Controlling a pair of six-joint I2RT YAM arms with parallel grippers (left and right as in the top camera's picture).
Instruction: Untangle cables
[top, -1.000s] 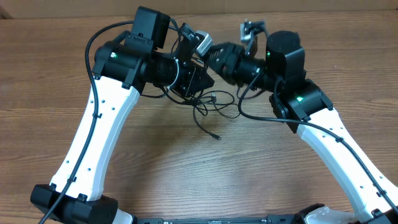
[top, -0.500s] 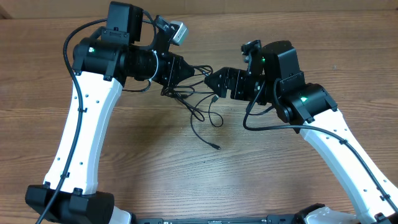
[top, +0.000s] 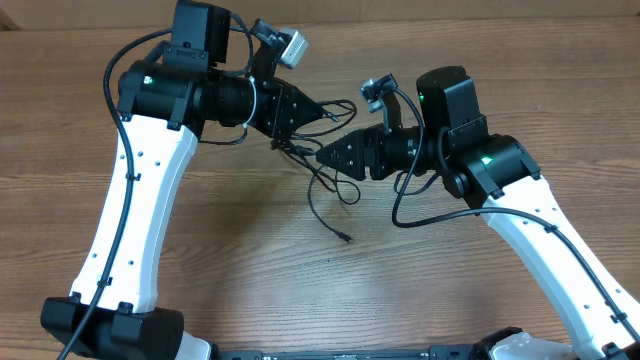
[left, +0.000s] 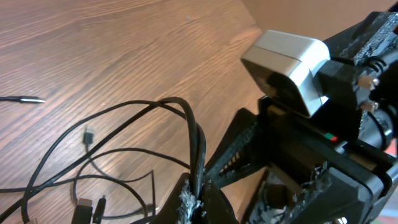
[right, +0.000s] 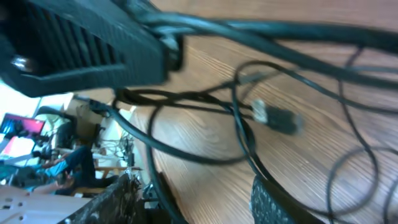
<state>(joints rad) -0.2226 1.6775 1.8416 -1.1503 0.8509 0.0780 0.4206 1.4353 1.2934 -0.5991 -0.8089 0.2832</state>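
Thin black cables (top: 322, 182) hang in loose loops from my left gripper (top: 320, 113), which is shut on a bundle of strands above the table. One plug end (top: 347, 238) lies on the wood below. The left wrist view shows the strands (left: 196, 146) pinched between the closed jaws of the left gripper (left: 199, 194), with plugs (left: 87, 208) lower left. My right gripper (top: 325, 157) points left just under the left one. In its own view the right gripper (right: 193, 205) stands open with a cable strand (right: 163, 190) running between the fingers (right: 280, 205), not clamped. Two plugs (right: 275, 118) dangle ahead.
The wooden table (top: 250, 270) spreads below both arms. The right arm's wrist camera (left: 287, 61) sits close beside the left gripper. The left gripper's body (right: 81, 43) fills the upper left of the right wrist view.
The left arm swung left, lifting the cable bundle, then held still. The right gripper turned and moved down-left in under the left gripper, among the hanging loops.
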